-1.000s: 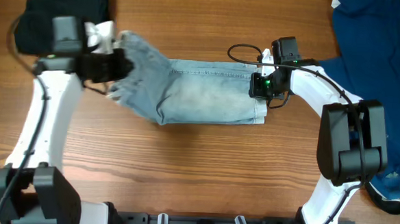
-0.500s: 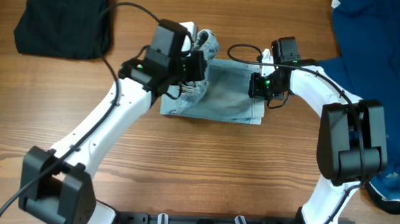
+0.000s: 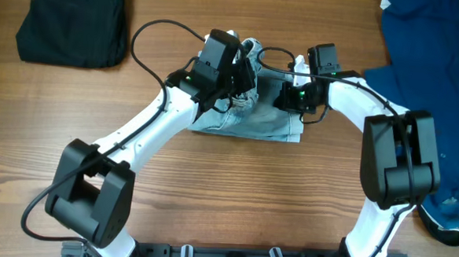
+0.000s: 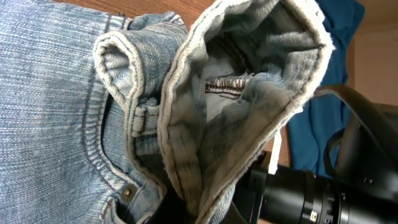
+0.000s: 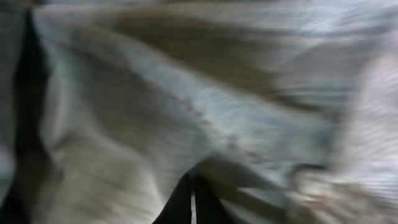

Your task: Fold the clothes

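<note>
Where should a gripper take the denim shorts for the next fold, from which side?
The thick leg-hem rim, held raised off the denim shorts by the left gripper: rolled and clear of the table, so likely easy to straddle. Come from the left; the right gripper occupies the right end.

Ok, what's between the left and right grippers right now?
Only the denim shorts: in the overhead view, their doubled-over fabric fills the gap from the left gripper to the right gripper.

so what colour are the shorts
The shorts are faded light-blue denim, clearest in the left wrist view.
</note>
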Robot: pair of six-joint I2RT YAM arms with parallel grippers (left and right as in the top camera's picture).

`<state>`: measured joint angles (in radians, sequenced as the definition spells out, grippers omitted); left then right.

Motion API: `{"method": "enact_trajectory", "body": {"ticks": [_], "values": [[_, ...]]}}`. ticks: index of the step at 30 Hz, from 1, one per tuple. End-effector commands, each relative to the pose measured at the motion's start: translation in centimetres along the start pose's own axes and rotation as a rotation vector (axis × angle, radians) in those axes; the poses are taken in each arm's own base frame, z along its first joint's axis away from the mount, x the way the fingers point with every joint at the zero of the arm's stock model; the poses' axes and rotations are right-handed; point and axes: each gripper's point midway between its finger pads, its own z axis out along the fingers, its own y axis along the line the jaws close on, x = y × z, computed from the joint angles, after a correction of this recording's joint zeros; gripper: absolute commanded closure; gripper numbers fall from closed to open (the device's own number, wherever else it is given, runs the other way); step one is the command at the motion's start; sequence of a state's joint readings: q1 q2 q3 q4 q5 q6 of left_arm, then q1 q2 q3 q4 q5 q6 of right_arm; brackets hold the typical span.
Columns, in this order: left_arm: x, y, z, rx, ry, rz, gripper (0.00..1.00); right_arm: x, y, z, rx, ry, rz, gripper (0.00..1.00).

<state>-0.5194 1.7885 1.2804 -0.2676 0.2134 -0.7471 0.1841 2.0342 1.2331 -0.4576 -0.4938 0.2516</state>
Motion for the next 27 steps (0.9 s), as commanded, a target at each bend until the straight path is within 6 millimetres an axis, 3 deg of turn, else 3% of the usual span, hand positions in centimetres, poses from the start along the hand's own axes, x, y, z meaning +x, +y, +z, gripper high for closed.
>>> {"method": "enact_trajectory", "body": {"ticks": [1,7,11,16,21,27], "values": [[0.0,-1.3,-0.1,0.036,0.002,-0.033,0.96,-0.2,1.7,-1.4,-0.086,-0.013,0.047,0.96],[-0.1,-1.5,-0.1,0.045,-0.001,-0.031,0.96,-2.9,1.1,-6.5,-0.093,-0.142,0.104,0.96],[-0.1,-1.5,-0.1,0.046,-0.001,-0.031,0.96,-3.1,-2.5,-8.4,-0.030,-0.167,0.196,0.96],[-0.1,-1.5,-0.1,0.046,-0.001,-0.030,0.96,-0.6,-4.5,-7.5,0.008,-0.113,0.201,0.96],[-0.1,-1.5,-0.1,0.046,-0.001,-0.030,0.96,0.5,-5.9,-6.1,0.037,-0.124,0.233,0.96],[0.2,-1.9,-0.1,0.066,0.015,-0.029,0.96,1.8,-7.3,-3.2,0.029,-0.094,0.283,0.96]]}}
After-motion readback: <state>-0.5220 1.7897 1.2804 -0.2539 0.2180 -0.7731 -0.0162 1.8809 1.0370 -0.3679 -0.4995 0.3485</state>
